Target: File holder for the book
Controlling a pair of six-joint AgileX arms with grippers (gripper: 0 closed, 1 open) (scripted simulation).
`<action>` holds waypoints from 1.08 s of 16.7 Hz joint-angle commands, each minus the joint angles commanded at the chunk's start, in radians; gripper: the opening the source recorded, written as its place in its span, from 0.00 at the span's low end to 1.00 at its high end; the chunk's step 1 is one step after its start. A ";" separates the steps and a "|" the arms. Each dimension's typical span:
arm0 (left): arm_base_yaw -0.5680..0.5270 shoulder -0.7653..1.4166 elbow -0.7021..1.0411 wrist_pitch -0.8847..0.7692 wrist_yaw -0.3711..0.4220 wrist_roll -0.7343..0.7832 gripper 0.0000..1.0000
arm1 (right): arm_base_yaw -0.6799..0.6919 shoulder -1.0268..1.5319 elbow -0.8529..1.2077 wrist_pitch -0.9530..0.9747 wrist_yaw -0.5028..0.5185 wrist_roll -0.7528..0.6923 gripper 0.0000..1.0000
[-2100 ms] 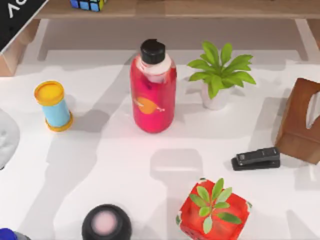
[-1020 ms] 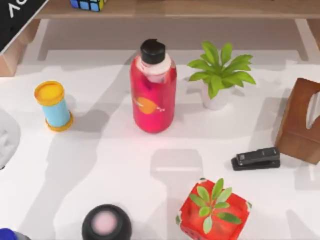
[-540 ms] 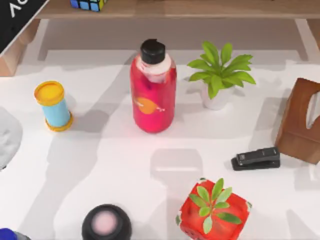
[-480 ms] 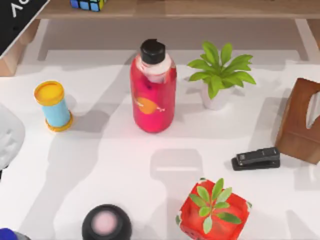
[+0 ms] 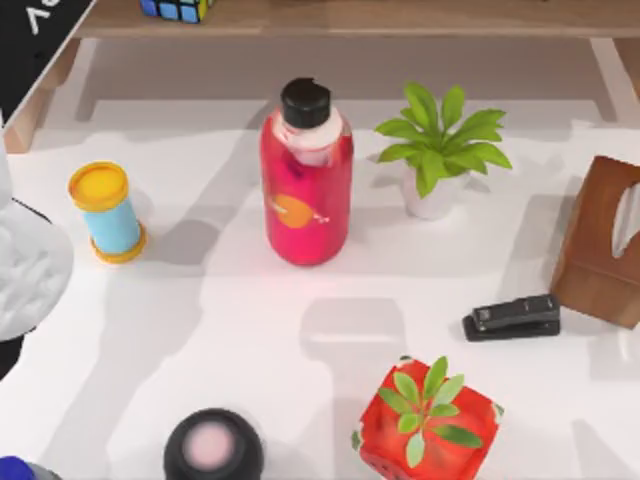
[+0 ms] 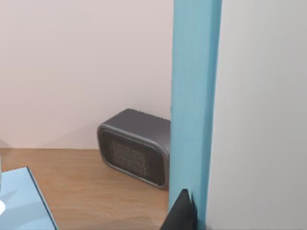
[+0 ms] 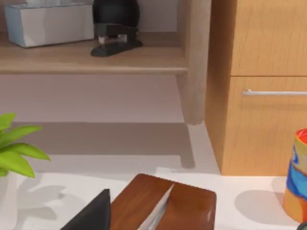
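The black part of my left arm with white lettering leans across the far left corner of the top view. Under its lower edge stands the light tan side of the shelf, partly covered by the arm. A white link of my left arm (image 5: 28,270) reaches in from the left edge, just in front of the shelf's side. The left wrist view has one black fingertip (image 6: 181,215) beside a tall light-blue strip (image 6: 194,105). The right wrist view has one black fingertip (image 7: 91,216) near the brown tissue box (image 7: 165,206).
A red bottle (image 5: 306,185) stands mid-table with a potted plant (image 5: 437,150) to its right. A yellow-capped blue cylinder (image 5: 105,210) is at the left. A stapler (image 5: 512,317) and tissue box (image 5: 605,245) are at the right, a red cube (image 5: 427,420) and a black round object (image 5: 213,447) in front.
My left arm's white link has come further into the top view from the left edge, moving right and toward the back. The arm's lettering has shifted slightly. All else is still.
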 joint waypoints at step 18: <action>0.734 -0.336 -0.592 0.383 0.256 0.582 0.00 | 0.000 0.000 0.000 0.000 0.000 0.000 1.00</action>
